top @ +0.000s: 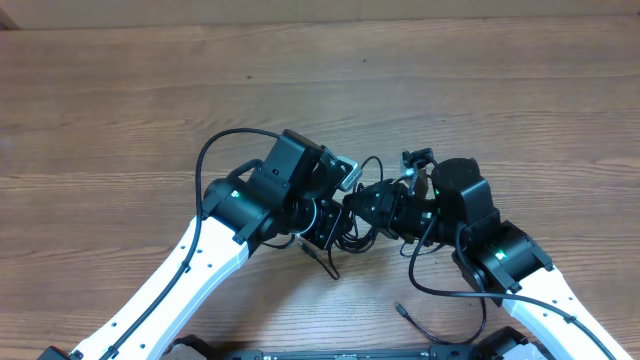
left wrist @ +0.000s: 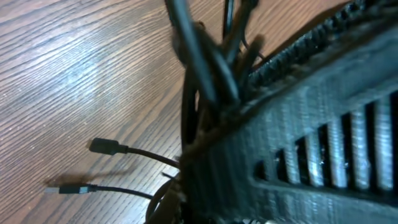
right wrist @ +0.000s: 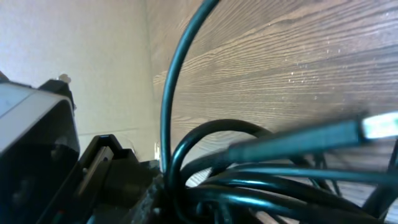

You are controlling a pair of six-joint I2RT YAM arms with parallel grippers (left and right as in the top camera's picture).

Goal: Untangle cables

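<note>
Right now, tabletop point(top: 300, 80): bare wood grain, and we see both arms reaching in to meet near its middle.
Cables point(left wrist: 199, 62): a small tangle of thin black cords, bunched in the narrow space between the two claws and hanging partly down above the wood.
Left claw point(top: 332, 212): closed right down; in its wrist view several strands run up tight against the edge of its ribbed finger point(left wrist: 323, 124), so we read it as pinching part of the tangle.
Right claw point(top: 372, 200): pushed into the tangle from the opposite side, just beside the left claw; cords fill its wrist view and hide the fingers, so we cannot tell whether it has hold of anything.
Loose ends: two cords trail out from under the left claw and hang above the wood, one ending in a dark plug point(left wrist: 102, 147), the other in a slimmer plug point(left wrist: 69, 188) nearer the camera.
Silver-tipped plug point(right wrist: 379, 124): seen blurred and very near the right wrist camera, lying across the loops.
Loops: from overhead we see one thin loop standing up above the claws, the rest sagging below them towards the arm bases.
</note>
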